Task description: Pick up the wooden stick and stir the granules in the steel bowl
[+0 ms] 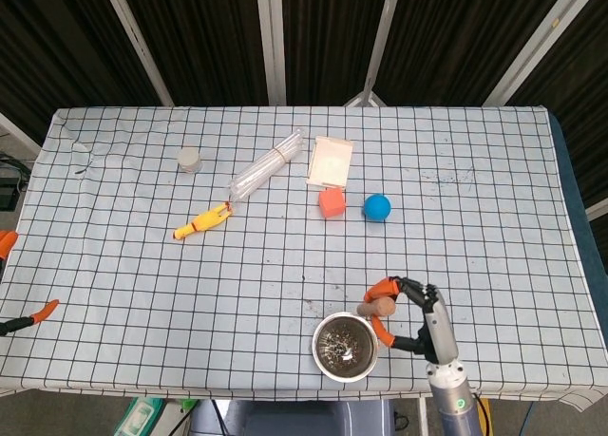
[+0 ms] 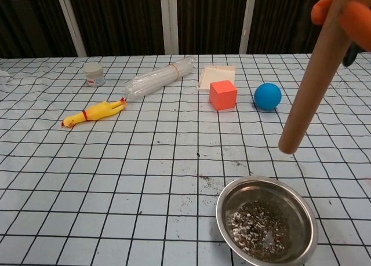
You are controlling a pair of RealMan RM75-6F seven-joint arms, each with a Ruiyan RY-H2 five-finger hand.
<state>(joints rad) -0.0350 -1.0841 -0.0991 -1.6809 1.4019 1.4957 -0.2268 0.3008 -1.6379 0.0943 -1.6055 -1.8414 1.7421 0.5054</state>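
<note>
My right hand grips the wooden stick near its top. The stick hangs tilted in the air, its lower end above and just beyond the far right rim of the steel bowl. In the head view the stick's top shows beside the bowl on its right. Dark and pale granules lie in the bowl, and a few are scattered on the cloth near it. In the chest view only the orange fingertips show at the top right. My left hand is at the left table edge, holding nothing that I can see.
Further back on the checked cloth lie a yellow rubber chicken, a clear tube bundle, a small jar, a pale tray, an orange cube and a blue ball.
</note>
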